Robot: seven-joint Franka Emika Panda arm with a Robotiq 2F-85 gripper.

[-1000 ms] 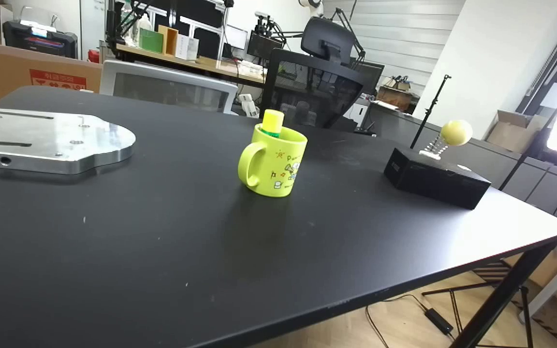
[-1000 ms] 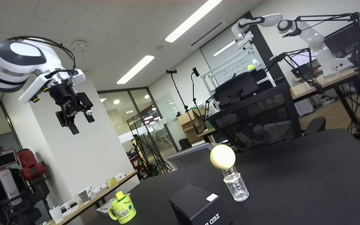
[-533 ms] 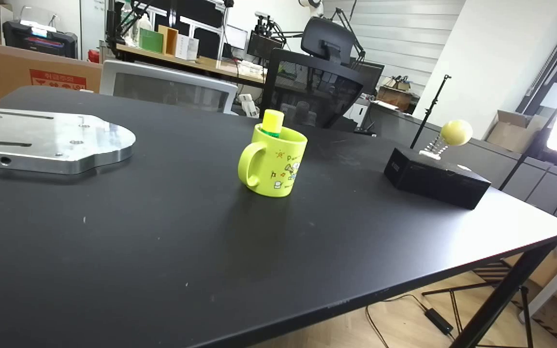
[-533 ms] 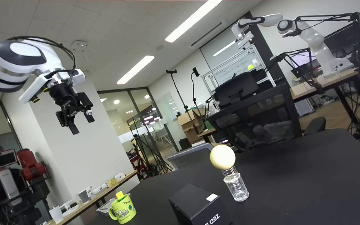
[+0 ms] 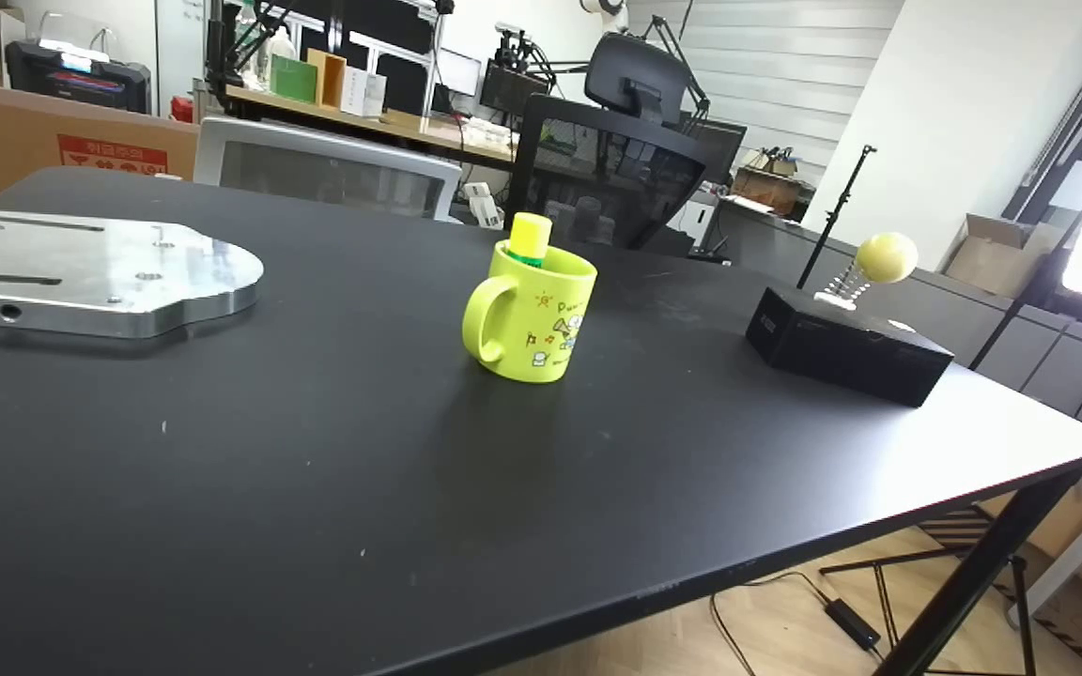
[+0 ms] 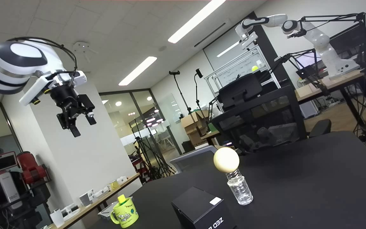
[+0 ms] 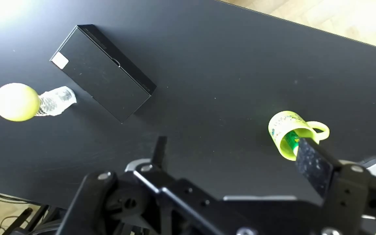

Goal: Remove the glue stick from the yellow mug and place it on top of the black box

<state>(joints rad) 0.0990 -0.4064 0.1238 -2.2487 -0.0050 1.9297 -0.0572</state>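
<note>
The yellow mug (image 5: 541, 324) stands upright on the dark table, its handle to one side; it also shows in the other views (image 6: 125, 214) (image 7: 282, 125). The glue stick (image 5: 530, 237) leans inside the mug, its yellow cap above the rim (image 6: 121, 199). In the wrist view its green body (image 7: 291, 138) shows in the mug, its cap hidden behind a finger. The black box (image 5: 846, 352) lies on the table away from the mug (image 6: 199, 206) (image 7: 104, 75). My gripper (image 6: 83, 125) is open and empty, high above the table; its fingers are wide apart in the wrist view (image 7: 233, 140).
A clear bottle (image 7: 55, 101) topped by a pale yellow ball (image 6: 226, 160) stands close beside the black box. A silver metal plate (image 5: 90, 268) lies on the table on the mug's handle side. Office chairs (image 5: 607, 169) stand beyond the table edge.
</note>
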